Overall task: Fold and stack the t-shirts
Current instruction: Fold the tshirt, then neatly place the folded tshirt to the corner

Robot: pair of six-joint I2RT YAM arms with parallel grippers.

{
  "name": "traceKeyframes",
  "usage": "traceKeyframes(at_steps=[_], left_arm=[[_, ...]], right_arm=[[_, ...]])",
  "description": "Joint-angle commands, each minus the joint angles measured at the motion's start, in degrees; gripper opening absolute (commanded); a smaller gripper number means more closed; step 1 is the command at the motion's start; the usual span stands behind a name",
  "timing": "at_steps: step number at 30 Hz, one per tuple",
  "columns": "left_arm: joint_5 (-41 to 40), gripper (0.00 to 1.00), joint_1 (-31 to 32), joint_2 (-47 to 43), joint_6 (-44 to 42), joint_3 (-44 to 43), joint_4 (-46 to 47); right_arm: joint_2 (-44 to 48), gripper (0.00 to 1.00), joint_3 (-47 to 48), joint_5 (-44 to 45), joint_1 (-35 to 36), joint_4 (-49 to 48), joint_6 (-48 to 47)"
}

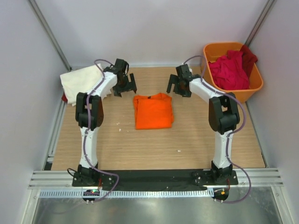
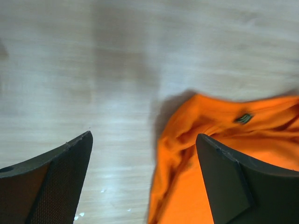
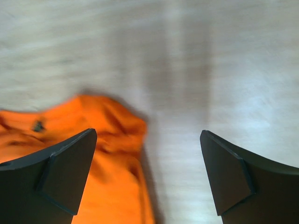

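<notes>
The left gripper [image 2: 144, 137] has its fingers [image 2: 60, 182] spread wide with nothing between them, one over bare table [image 2: 93, 70] and the other over a corner of the folded orange t-shirt [image 2: 215, 116]. The right gripper [image 3: 148, 132] is equally wide and empty over the opposite corner. That shirt lies mid-table between the arms, the cream-white t-shirt [image 1: 81, 79] lies at the far left, and the crimson and dark red t-shirts [image 1: 229, 70] are heaped in the orange tub [image 1: 256, 86] at the far right.
</notes>
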State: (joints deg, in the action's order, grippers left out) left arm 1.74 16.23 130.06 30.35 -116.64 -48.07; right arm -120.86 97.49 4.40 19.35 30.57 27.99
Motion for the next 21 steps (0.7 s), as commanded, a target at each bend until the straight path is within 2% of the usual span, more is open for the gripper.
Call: traceKeyframes(at_steps=[1, 2, 5, 8, 10, 11, 15, 21], left_arm=[[2.73, 0.93, 0.56, -12.96, -1.35, 9.11, 3.14], [3.61, 0.92, 0.56, -15.25, -1.17, 12.89, 5.6], [9.06, 0.81, 0.65, -22.73, -0.21, 29.39, 14.12], [13.64, 0.8, 0.56, -26.87, 0.32, 38.73, 23.18], [15.22, 0.81, 0.82, -26.7, 1.03, 40.43, 26.53], [16.1, 0.81, 0.91, -26.35, 1.12, 40.96, 27.06], [15.14, 0.83, 1.61, -23.19, 1.38, 41.49, 29.08], [15.75, 0.88, 2.23, -17.74, 2.61, 42.11, 33.39]], right_arm=[[13.52, 1.0, -9.49, 0.86, 0.6, -4.1, -2.67], [15.54, 1.0, -11.6, 0.87, 0.6, -4.72, -2.5], [22.4, 1.0, -18.46, -0.8, 0.68, -5.42, -1.71], [29.35, 1.0, -25.23, -3.34, 0.68, -7.27, -1.18], [33.12, 1.0, -28.66, -3.61, 0.68, -7.1, -0.83], [34.36, 1.0, -29.72, -6.75, 0.77, -6.93, -0.74], [42.18, 1.0, -36.3, -9.85, 1.3, -6.84, 0.05], [57.03, 1.0, -43.52, -10.12, 2.44, -4.47, 1.28]])
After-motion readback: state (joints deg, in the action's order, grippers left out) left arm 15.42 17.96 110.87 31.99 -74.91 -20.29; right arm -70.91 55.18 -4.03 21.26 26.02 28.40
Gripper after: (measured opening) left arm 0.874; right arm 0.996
